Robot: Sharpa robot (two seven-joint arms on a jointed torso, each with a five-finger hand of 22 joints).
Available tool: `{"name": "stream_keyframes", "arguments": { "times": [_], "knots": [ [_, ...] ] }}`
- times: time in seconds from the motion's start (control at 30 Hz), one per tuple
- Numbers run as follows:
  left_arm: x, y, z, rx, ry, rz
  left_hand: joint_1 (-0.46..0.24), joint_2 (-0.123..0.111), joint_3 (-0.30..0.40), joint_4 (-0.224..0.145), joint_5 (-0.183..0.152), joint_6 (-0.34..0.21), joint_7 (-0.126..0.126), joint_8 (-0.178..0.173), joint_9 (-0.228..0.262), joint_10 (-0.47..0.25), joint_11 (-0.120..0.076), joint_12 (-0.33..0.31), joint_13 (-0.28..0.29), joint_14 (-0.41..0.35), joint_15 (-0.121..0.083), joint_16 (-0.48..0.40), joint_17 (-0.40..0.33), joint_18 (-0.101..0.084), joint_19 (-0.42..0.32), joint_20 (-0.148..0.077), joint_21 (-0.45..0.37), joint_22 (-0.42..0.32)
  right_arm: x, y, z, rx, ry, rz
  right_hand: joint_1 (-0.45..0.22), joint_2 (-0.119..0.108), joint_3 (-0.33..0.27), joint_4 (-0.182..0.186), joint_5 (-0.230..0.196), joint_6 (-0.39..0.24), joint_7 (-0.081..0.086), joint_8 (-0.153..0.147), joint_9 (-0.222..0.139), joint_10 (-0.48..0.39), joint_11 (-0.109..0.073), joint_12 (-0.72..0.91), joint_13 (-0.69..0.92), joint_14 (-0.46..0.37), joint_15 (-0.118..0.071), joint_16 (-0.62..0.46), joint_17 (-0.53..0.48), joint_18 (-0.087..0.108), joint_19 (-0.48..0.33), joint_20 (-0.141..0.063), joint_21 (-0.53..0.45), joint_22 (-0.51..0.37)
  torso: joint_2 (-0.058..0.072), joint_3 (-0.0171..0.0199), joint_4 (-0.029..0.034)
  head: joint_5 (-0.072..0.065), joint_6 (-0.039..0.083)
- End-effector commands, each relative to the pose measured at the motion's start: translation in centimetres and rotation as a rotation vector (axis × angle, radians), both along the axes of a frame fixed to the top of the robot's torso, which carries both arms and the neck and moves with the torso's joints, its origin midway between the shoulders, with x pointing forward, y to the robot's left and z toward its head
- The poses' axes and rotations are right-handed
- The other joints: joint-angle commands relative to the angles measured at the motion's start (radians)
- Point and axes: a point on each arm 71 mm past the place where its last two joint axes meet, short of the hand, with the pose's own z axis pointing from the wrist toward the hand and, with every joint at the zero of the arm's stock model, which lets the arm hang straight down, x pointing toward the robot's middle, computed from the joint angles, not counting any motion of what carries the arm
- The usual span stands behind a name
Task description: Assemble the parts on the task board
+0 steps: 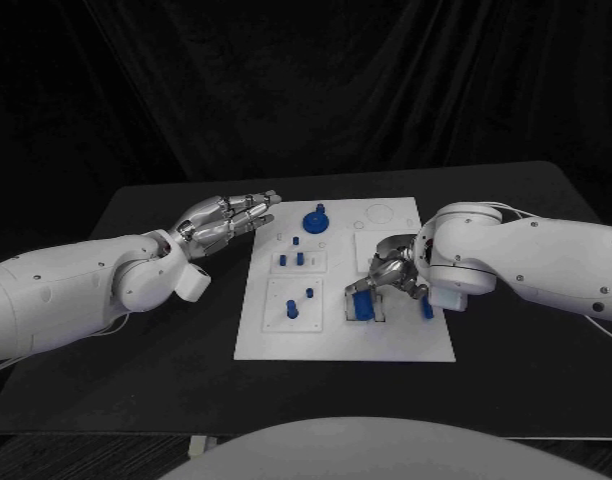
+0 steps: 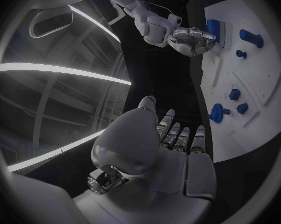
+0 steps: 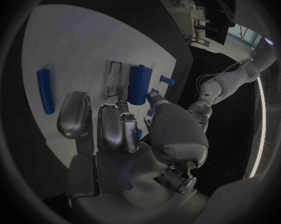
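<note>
worktop (image 1: 133,400): black, carries the task board; we take the board as landmark for every place below.
task board (image 1: 393,340): white plate, mid worktop, long side running away from the robot.
right hand (image 1: 388,272): over the near right part of the board, fingers down at a slot there; in the right wrist view (image 3: 125,134) fingertips sit at the blue block, thumb side hidden, so we cannot tell whether it grips or only presses.
blue block (image 3: 138,83): wide blue part in the board's near right area, just beside a dark rectangular slot (image 3: 113,78); looks not yet seated, we judge this is the step in hand.
blue bar (image 3: 46,90): long thin part lying flat on the board, apart from the block, toward the board's right edge.
small pegs (image 1: 295,307): blue, standing in the board's near left area; more pegs (image 1: 295,257) mid board.
round knob part (image 1: 318,219): blue, standing at the board's far left area.
left hand (image 1: 224,221): off the board's far left edge, above the worktop, fingers loosely apart, holding nothing; same in left wrist view (image 2: 172,154).
doing it well: we would keep the block square to its slot, push straight down with even finger pressure, avoid tilting or knocking the bar.
risk: block jams if tipped.
</note>
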Motion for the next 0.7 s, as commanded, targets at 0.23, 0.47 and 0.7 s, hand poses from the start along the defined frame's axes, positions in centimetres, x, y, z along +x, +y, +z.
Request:
{"name": "stream_keyframes", "arguments": {
  "times": [0.23,0.47,0.7],
  "knots": [
    [-0.09,-0.15,-0.02,-0.015,0.002,-0.01,0.01,-0.001,0.0,-0.007,0.004,0.001,0.001,0.005,0.0,0.0,0.006,0.0,0.001,0.003,0.008,-0.004,-0.001,0.007,-0.001,0.009,-0.003,-0.002,-0.15,-0.2,-0.15,-0.02,0.006,0.003,-0.041,0.01,-0.023,0.032,-0.044,-0.001,0.003,-0.004,-0.005,0.106,0.005,0.003,0.263,0.025,0.005,-0.008,-0.004,0.014,0.003,0.005,-0.011,0.146,0.0,0.0001,0.0,0.002,0.0],
    [-0.11,-0.16,-0.09,-0.014,0.006,-0.012,0.01,-0.002,0.001,-0.008,0.005,0.001,0.001,0.005,0.0,0.0,0.006,0.0,0.001,0.003,0.008,-0.004,-0.001,0.007,-0.001,0.009,-0.003,-0.002,-0.07,-0.35,-0.14,-0.022,-0.001,-0.003,-0.055,0.012,-0.044,0.053,-0.109,-0.003,0.003,-0.001,-0.007,0.106,0.005,0.003,0.263,0.024,0.005,-0.011,-0.009,0.015,0.003,0.005,-0.018,0.146,0.0,-0.0001,-0.0001,0.002,0.0],
    [-0.12,-0.2,-0.14,-0.013,0.009,-0.014,0.011,-0.002,0.001,-0.008,0.005,0.001,0.001,0.005,0.0,-0.001,0.006,0.0,0.0,0.003,0.008,-0.004,-0.001,0.007,-0.001,0.009,-0.003,-0.002,0.02,-0.46,-0.15,-0.022,-0.005,-0.008,-0.06,0.019,-0.063,0.072,-0.169,-0.004,0.002,0.004,-0.008,0.106,0.005,0.003,0.263,0.025,0.005,-0.012,-0.01,0.015,0.003,0.006,-0.023,0.147,0.0,0.0001,0.0006,0.001,0.0]
  ]
}}
